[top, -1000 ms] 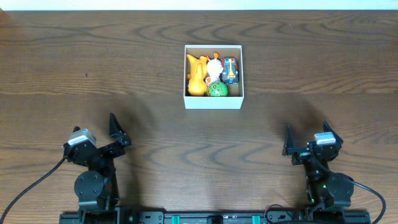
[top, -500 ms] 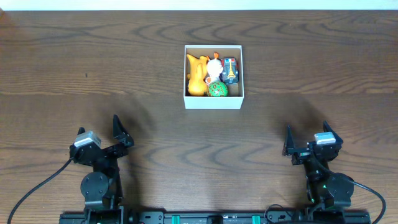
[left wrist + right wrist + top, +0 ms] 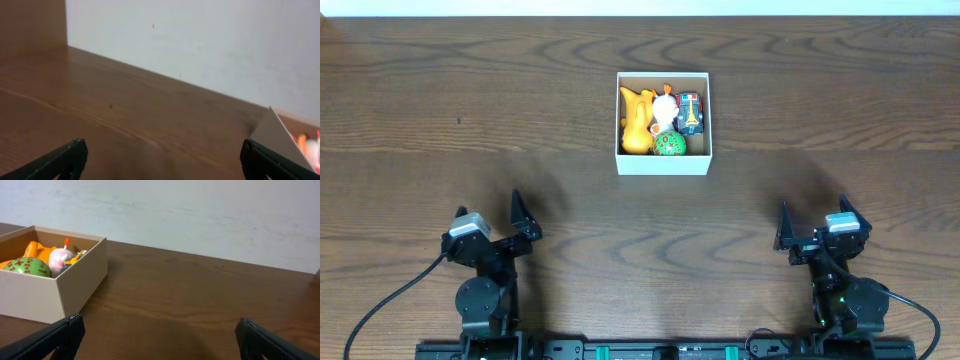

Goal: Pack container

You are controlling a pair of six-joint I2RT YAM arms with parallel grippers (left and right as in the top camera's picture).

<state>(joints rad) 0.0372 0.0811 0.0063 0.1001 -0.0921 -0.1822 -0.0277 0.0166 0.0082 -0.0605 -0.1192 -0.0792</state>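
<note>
Container (image 3: pixel 663 164) sits mid-bench toward the far edge, with toys (image 3: pixel 660 122) inside. Your left gripper (image 3: pixel 161 155) and right gripper (image 3: pixel 159 330) hang spread and empty near the front edge. Packing looks finished to me, so rest both arms there, well away from the box.

Dark wood-grain table (image 3: pixel 470 100); white-walled container (image 3: pixel 663 163) rests flat on it, centre, toward far edge.

container (image 3: pixel 278 136) — cut off, right edge
</note>
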